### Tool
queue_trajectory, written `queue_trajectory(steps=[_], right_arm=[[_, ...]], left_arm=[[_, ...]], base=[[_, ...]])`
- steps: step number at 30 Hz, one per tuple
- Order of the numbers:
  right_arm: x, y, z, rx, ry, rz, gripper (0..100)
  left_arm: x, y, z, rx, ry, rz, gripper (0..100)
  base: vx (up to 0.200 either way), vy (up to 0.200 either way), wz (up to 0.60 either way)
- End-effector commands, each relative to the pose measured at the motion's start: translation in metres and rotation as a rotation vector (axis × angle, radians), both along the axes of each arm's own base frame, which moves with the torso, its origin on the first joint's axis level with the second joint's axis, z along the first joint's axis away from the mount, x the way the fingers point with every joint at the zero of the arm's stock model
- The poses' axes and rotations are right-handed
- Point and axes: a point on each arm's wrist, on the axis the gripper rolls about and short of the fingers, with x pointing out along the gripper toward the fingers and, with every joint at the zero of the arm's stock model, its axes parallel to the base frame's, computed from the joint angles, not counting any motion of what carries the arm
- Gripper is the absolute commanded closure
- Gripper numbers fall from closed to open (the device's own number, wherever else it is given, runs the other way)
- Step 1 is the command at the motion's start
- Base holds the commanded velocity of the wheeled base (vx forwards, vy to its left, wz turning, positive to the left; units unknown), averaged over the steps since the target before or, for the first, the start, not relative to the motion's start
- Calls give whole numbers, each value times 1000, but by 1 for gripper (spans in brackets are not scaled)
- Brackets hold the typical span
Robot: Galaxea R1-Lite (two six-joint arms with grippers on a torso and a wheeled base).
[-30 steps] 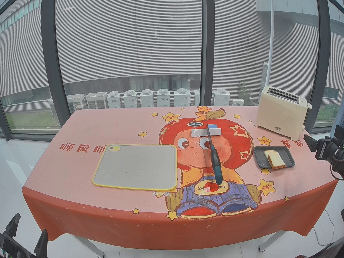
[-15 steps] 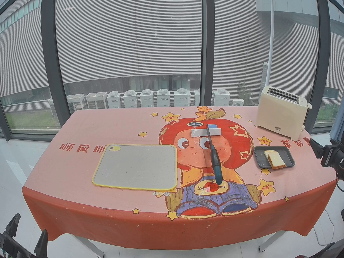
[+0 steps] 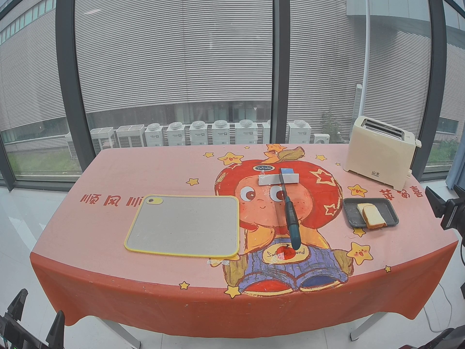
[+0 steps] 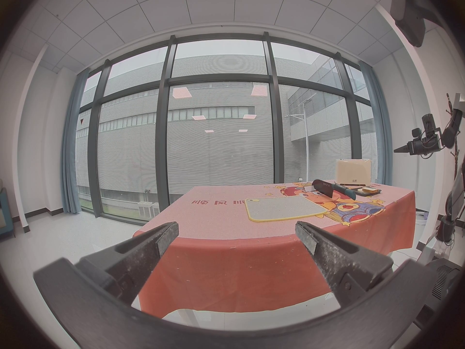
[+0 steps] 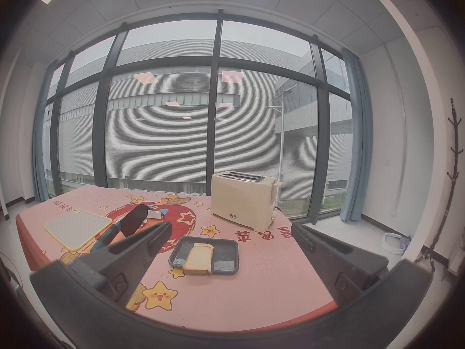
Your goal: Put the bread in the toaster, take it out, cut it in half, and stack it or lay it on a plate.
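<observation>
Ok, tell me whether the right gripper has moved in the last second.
Yes. In the head view the right gripper has drawn back to the right, farther from the dark tray, which has stayed put.

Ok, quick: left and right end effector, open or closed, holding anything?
Left end effector: open, holding nothing.
Right end effector: open, holding nothing.

Worktop [image 3: 121, 180] wears an orange cartoon cloth [image 3: 193, 311], with big windows [image 3: 174, 49] behind and AC units [image 3: 198, 133] outside.

One toaster [image 3: 381, 151], two bread slices [image 3: 373, 215], one dark tray [image 3: 349, 214], one knife [image 3: 291, 214], one cutting board [image 3: 184, 225], one white block [image 3: 269, 179].
</observation>
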Motion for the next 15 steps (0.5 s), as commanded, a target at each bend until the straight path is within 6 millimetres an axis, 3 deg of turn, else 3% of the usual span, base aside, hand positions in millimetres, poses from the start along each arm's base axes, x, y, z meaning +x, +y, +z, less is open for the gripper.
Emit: queue_trajectory(steps=[1, 15], right_arm=[[-9, 0, 2, -6, -31, 16, 0], [-27, 1, -3, -21, -54, 24, 0]], left_arm=[[1, 0, -5, 0, 20, -1, 0], [1, 0, -5, 0, 20, 1, 0]], base=[[0, 0, 0], [0, 0, 0]])
